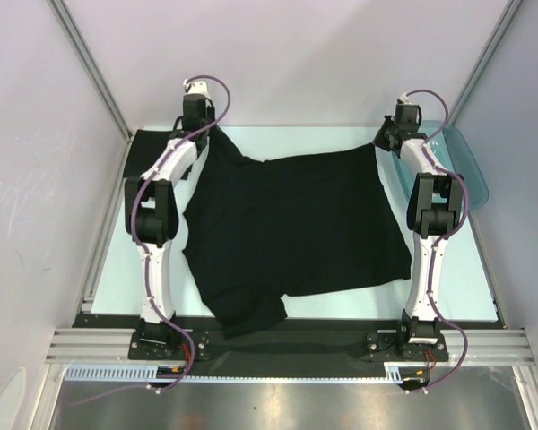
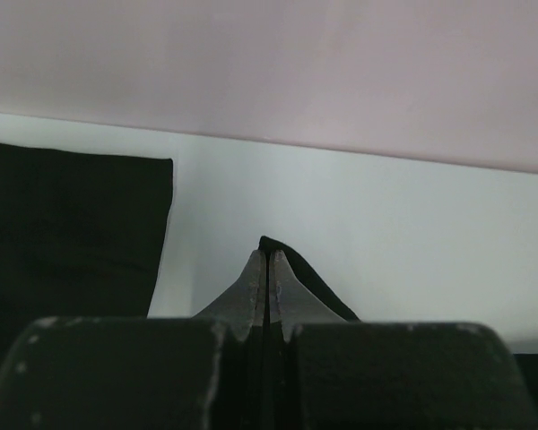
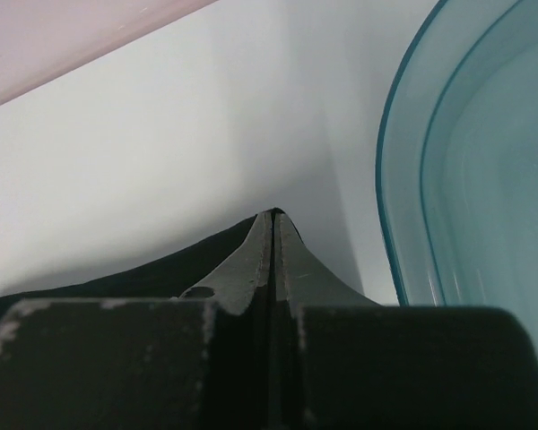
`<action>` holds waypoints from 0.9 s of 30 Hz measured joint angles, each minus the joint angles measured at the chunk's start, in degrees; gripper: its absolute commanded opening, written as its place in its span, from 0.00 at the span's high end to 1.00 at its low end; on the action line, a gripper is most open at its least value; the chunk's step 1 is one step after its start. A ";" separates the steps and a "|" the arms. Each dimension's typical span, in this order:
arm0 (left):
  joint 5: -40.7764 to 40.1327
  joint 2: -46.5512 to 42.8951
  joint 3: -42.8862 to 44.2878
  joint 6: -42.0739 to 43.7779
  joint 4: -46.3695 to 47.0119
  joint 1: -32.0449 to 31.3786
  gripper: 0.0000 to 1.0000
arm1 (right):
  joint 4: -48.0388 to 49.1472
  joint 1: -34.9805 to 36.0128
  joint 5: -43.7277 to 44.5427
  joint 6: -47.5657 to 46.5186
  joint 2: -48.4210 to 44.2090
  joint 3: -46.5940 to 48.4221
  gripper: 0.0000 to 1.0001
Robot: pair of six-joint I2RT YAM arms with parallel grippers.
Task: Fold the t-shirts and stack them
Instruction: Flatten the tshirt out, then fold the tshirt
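Upper left of the top view, the left gripper (image 1: 206, 125) pinches one far corner of the spread black t-shirt (image 1: 296, 224). Upper right, the right gripper (image 1: 383, 139) pinches the other, beside the teal tray (image 1: 471, 179). The held edge runs left-right, and the cloth trails toward the frame's bottom.
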 measured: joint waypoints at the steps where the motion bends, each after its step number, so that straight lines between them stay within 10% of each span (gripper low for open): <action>1: 0.13 0.00 0.46 -0.61 -0.13 0.11 1.00 | -0.33 -0.11 -0.24 0.07 0.00 0.07 1.00; 27: 3.80 -2.38 5.11 -9.99 -20.90 -0.83 0.99 | -11.43 -2.89 -6.69 1.60 2.16 9.20 1.00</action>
